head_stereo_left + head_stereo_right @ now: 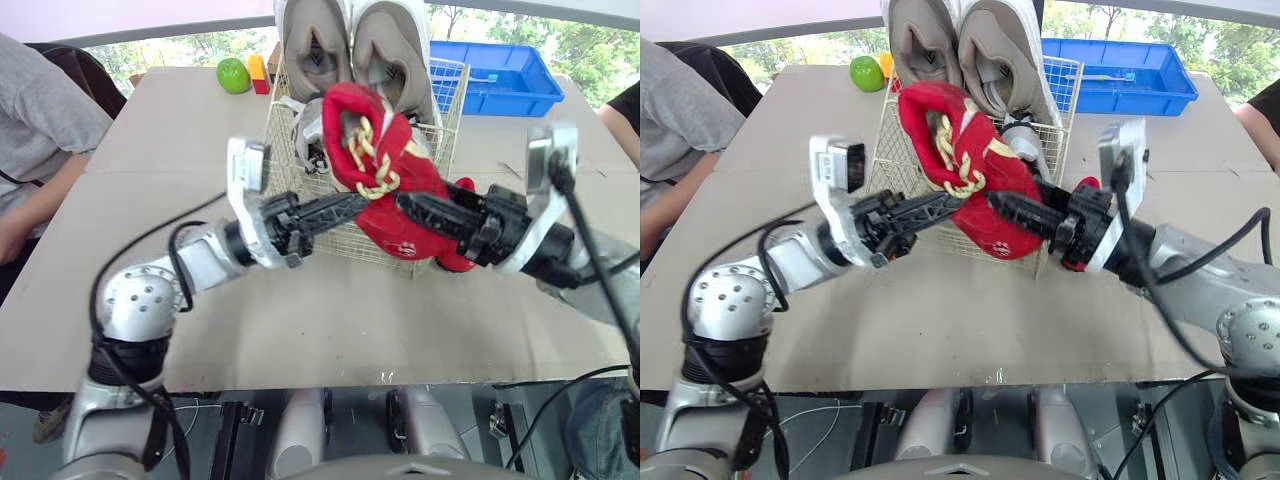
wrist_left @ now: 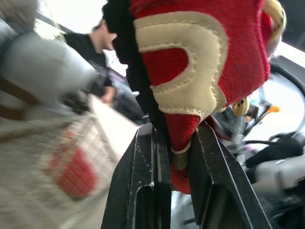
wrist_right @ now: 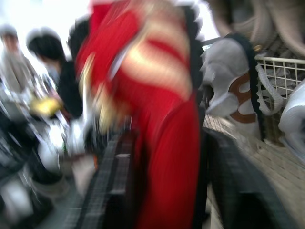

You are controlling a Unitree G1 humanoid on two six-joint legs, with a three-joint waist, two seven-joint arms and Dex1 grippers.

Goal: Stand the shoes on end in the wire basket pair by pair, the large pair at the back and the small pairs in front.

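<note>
Fingers of the left end effector are clamped on a stitched edge of the red shoe. The right end effector pinches the same shoe from the other side, so both carry it in the air just over the front of the wire basket. The shoe looks like soft, napped red fabric with cream patches and thick cream laces, and it hangs tilted with its opening facing up. Behind it the large grey pair stands on end against the back wall, pale and smooth-sided. A small grey-and-white shoe sits just in front of that pair. The basket is thin white wire in a square grid, resting on a flat brown surface. By my reading, a small pair is being placed in front. The next move calls for tipping the shoe upright, lowering it into a free front gap, then letting go without snagging the laces on the wire
</note>
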